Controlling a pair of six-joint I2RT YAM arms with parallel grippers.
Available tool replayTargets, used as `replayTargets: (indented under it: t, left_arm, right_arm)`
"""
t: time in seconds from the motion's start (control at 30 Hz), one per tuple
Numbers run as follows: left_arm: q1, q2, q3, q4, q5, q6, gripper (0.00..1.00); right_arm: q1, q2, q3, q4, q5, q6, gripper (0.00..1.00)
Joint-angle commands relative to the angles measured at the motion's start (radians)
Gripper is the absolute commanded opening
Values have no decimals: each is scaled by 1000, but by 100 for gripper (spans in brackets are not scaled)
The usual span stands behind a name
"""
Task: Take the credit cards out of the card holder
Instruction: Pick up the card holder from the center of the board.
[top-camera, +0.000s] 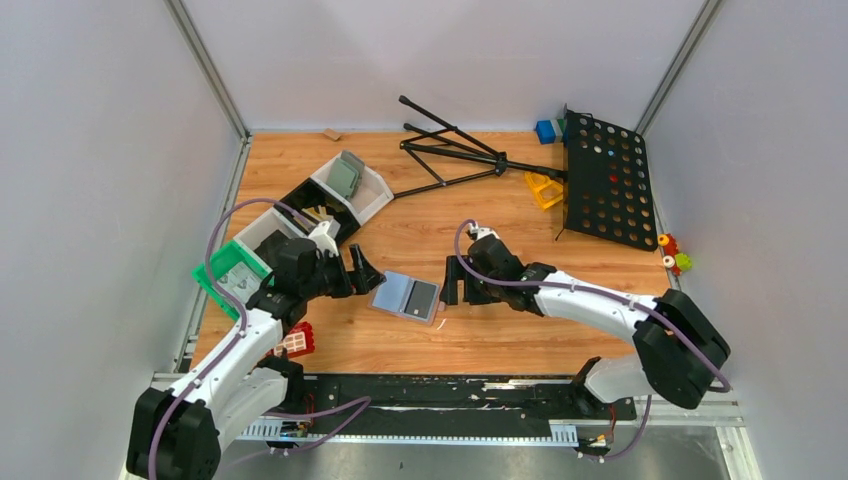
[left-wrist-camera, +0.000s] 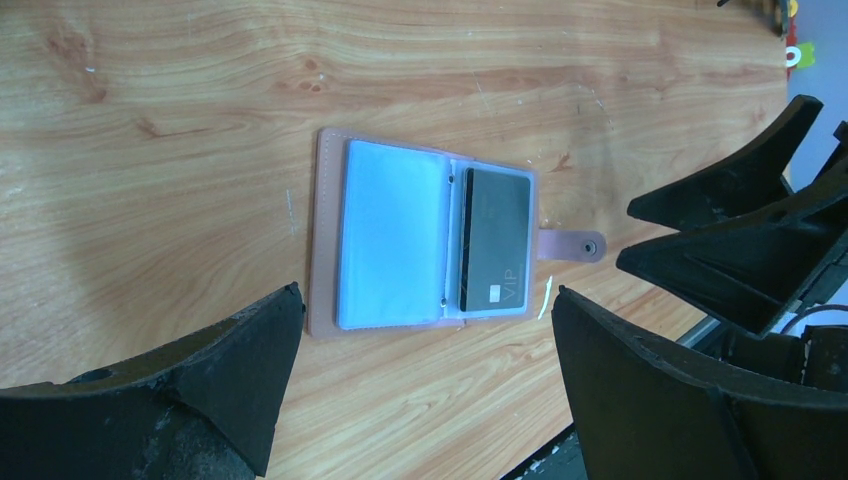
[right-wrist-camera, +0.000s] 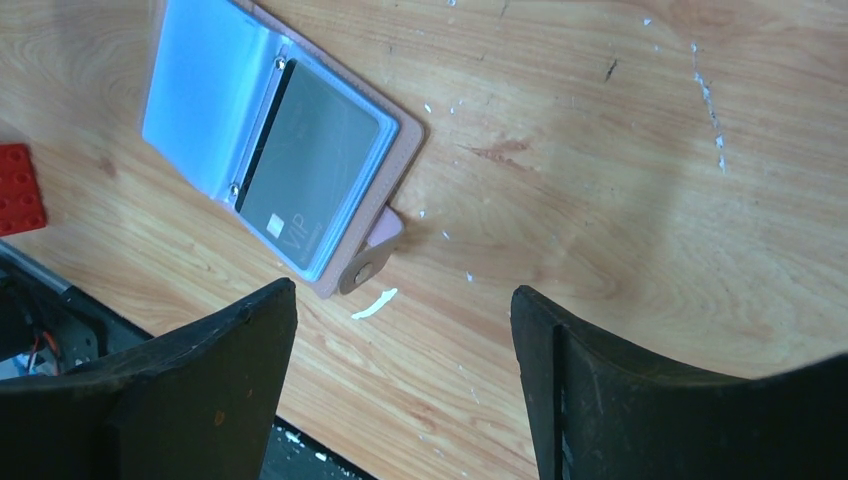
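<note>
Two sets of jaws both wide open, empty, left jaws just left of the card holder (top-camera: 405, 296), right jaws just right, holder open on the table (top-camera: 430, 220), black credit card (left-wrist-camera: 495, 235) tucked inside

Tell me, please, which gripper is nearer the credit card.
Right. The right gripper sits beside the end of the card holder with the credit card; the left gripper is beyond the opposite end.
</note>
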Motion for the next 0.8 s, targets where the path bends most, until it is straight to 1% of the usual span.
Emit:
replayTargets:
  t: [0.0,0.13,0.23,0.5,0.57,0.63,0.77]
  left_arm:
    - [-4,-5,-9,64,23,-5,100]
    - [-4,-11,-14,62,34,-1,100]
    - [-4,-16,-18,64,40,-1,100]
    - [-4,3,-19,61,54,-1,100]
    - [-4,8,-19,59,55,1,100]
    - [-4,15,-19,58,57,1,100]
    - [-4,38,-18,63,63,9,100]
  right_arm:
    - [21,45,61,15,78,-12,78]
    - [22,80,74,14,97,-16,77]
    - [24,102,86,12,98,-23,74]
    - [26,130,98,44,51,-32,60]
    - [33,149,108,46,40,-31,60]
    - [46,169,119,41,38,-30,55]
    - [59,198,122,37,22,-25,52]
